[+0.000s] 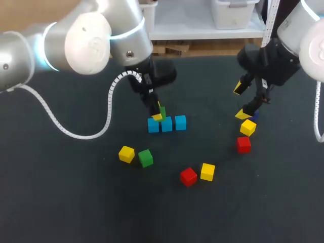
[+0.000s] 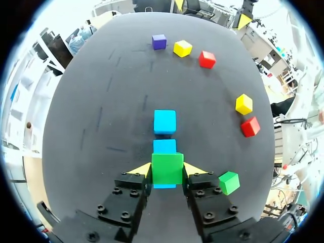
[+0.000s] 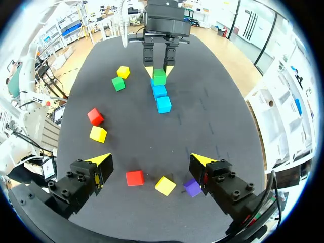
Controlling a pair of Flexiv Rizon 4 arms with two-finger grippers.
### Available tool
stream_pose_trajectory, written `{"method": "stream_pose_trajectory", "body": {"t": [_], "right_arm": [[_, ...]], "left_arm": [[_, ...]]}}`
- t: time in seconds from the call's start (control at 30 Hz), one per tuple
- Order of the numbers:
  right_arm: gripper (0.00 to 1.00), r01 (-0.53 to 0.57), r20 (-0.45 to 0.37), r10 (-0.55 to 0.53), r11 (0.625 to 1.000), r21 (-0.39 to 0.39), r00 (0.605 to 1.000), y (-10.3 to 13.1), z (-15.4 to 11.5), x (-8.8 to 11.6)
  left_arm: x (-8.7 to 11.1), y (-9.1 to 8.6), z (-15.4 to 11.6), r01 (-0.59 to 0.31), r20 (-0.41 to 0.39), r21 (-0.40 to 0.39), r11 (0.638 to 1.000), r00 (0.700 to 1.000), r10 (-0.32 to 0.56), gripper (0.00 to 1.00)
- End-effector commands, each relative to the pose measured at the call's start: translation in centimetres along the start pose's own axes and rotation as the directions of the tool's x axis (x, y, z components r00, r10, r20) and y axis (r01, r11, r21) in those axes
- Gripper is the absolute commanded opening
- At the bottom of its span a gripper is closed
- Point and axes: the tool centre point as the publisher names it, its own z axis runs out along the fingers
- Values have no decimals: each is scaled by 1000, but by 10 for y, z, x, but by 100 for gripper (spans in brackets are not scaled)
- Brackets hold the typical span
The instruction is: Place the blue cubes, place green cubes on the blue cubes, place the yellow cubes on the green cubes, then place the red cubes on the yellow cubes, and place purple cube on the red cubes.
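Head view: the left gripper (image 1: 158, 115) pinches a green cube (image 1: 161, 110) right over the left end of the blue row (image 1: 167, 123), while the right gripper (image 1: 244, 101) hangs wide open, empty, well right of that row. Left wrist view: both fingers (image 2: 137, 171) press the green cube's sides as it covers the row's nearest cube, with a second green cube (image 2: 229, 183) near the row. Right wrist view: the right gripper gapes wide, nothing held, a purple cube (image 3: 192, 188) just beside it, far from the row.
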Motion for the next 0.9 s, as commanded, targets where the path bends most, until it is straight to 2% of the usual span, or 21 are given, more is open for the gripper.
{"method": "stream_pose_trajectory", "body": {"t": [0.03, 0.43, 0.9], "right_arm": [[100, 1, 2, -1, 1000, 0, 1000, 0, 0, 0], [100, 1, 2, -1, 1000, 0, 1000, 0, 0, 0], [100, 1, 2, -1, 1000, 0, 1000, 0, 0, 0]], "left_arm": [[2, 0, 0, 5, 3, 3, 1000, 1000, -5, 0], [8, -4, 4, 15, -11, 22, 1000, 1000, -15, 0], [6, -1, 6, 16, -16, 26, 1000, 1000, -16, 0]]}}
